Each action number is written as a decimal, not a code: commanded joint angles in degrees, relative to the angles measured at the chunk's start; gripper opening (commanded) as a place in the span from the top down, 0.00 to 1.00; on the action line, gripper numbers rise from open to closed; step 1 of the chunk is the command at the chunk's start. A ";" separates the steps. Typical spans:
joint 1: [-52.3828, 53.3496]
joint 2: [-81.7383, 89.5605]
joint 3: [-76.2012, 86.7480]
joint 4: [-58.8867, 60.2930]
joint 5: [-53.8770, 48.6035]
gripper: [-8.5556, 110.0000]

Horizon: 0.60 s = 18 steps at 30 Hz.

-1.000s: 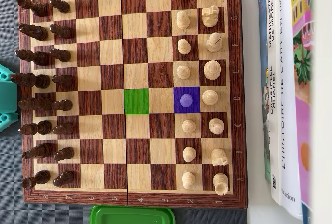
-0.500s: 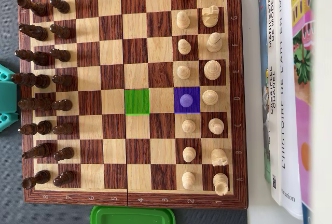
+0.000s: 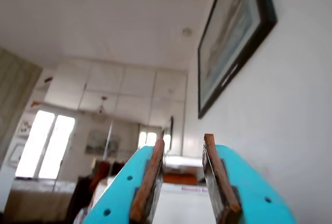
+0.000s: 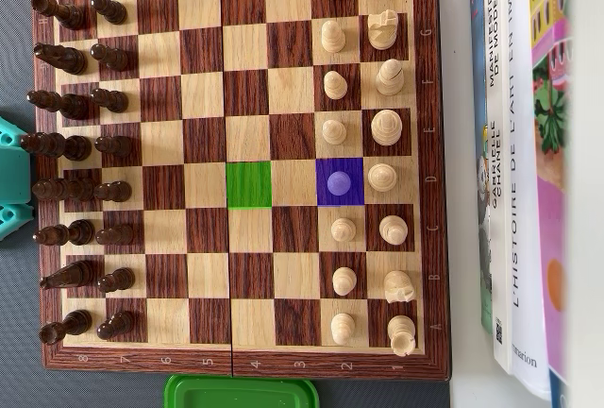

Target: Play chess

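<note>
In the overhead view a wooden chessboard [image 4: 236,363] fills the frame. Dark pieces [image 4: 75,148] stand in two columns at the left, light pieces [image 4: 382,125] in two columns at the right. One square is marked green [image 4: 248,184] and is bare. One square is marked purple [image 4: 326,170] and holds a pawn [image 4: 340,182]. A teal part of the arm [image 4: 11,177] shows at the left edge, off the board. In the wrist view my gripper [image 3: 184,139] points up at the room. Its jaws stand apart with nothing between them.
Books [image 4: 514,162] lie along the board's right side. A green lid or box [image 4: 241,392] sits below the board. The wrist view shows a framed picture [image 3: 233,37] on a white wall and a room with windows behind.
</note>
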 commanded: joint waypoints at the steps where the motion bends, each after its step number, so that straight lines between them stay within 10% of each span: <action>1: -0.26 -3.08 -4.48 13.54 -1.32 0.82; 18: 1.32 -25.05 -27.25 90.79 -0.97 0.82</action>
